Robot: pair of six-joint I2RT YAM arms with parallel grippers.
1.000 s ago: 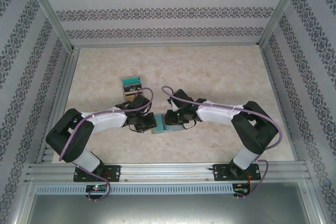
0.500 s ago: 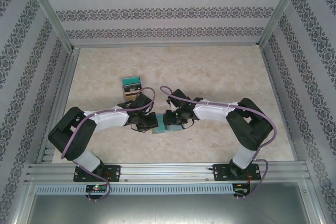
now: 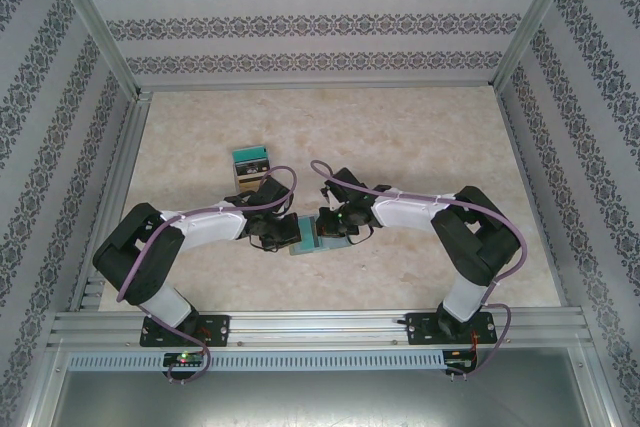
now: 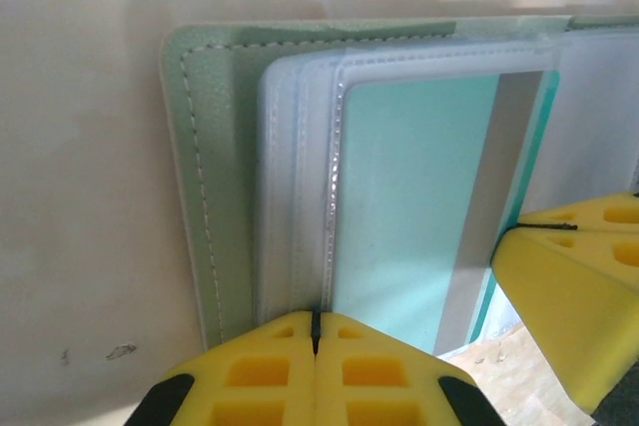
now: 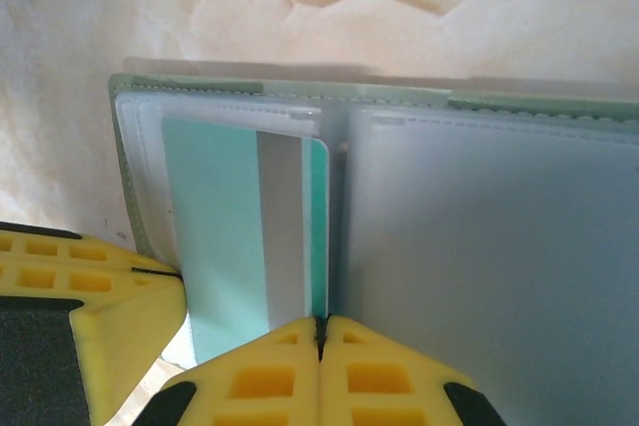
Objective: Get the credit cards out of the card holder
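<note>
The grey-green card holder (image 3: 302,245) lies open on the table between my two grippers. In the left wrist view its stitched cover (image 4: 205,157) and clear pockets show, with a teal credit card (image 4: 414,197) with a grey stripe inside a pocket. My left gripper (image 4: 316,331) is shut on the edge of that clear pocket. My right gripper (image 5: 319,331) is shut on the near edge of the teal credit card (image 5: 220,236), beside an empty clear pocket (image 5: 489,246). From above, the left gripper (image 3: 290,230) and right gripper (image 3: 322,228) nearly touch over the holder.
A small pile of teal and tan cards (image 3: 250,162) lies on the table behind the left gripper. Metal frame rails (image 3: 320,325) run along the near edge, and patterned walls close in the other sides. Open tabletop (image 3: 420,137) stretches behind and to the right.
The right gripper has shut on the teal card's edge. The left gripper has tightened on the pocket edge.
</note>
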